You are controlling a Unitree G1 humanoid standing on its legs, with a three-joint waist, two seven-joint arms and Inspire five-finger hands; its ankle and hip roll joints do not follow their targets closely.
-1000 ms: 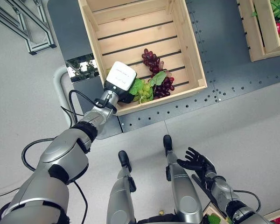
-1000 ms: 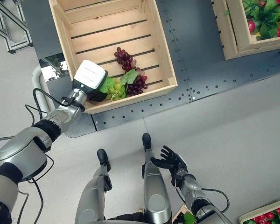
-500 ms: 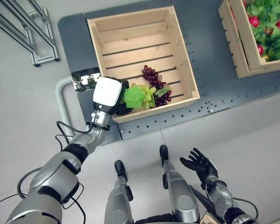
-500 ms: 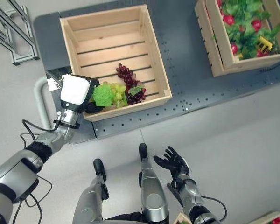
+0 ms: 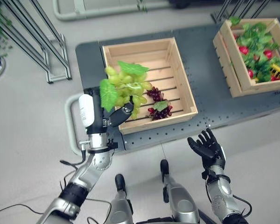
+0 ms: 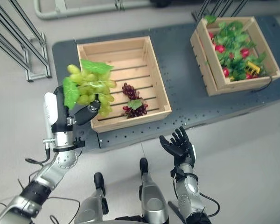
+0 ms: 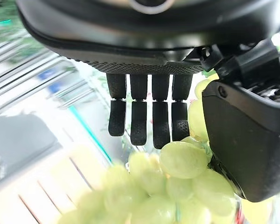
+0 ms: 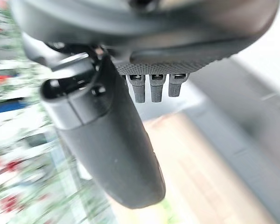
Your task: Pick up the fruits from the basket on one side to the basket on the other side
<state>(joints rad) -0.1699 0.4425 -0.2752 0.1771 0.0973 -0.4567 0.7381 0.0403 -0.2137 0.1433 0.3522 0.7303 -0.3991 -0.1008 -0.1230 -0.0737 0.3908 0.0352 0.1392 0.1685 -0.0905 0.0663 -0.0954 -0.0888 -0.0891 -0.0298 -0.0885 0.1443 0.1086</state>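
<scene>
My left hand (image 5: 115, 116) is shut on a bunch of green grapes with leaves (image 5: 124, 86) and holds it up in the air over the near left corner of a wooden crate (image 5: 183, 81). In the left wrist view the grapes (image 7: 177, 184) sit between the thumb and the fingers (image 7: 147, 116). A bunch of purple grapes (image 5: 156, 100) lies on the crate's slatted floor near its front wall. My right hand (image 5: 206, 146) is open, palm up, raised in front of the platform, holding nothing.
A second wooden crate (image 5: 227, 59) at the right holds leafy greens and red fruits (image 5: 260, 45). Both crates stand on a dark grey platform (image 5: 214, 107). Metal frames (image 5: 37, 46) stand at the left, and a grey pipe rail (image 5: 73, 128) curves by the platform's left edge.
My left hand has lifted the green grapes out of the crate and raised them high. The camera has tilted up, so the whole scene has shifted. The right hand stays open.
</scene>
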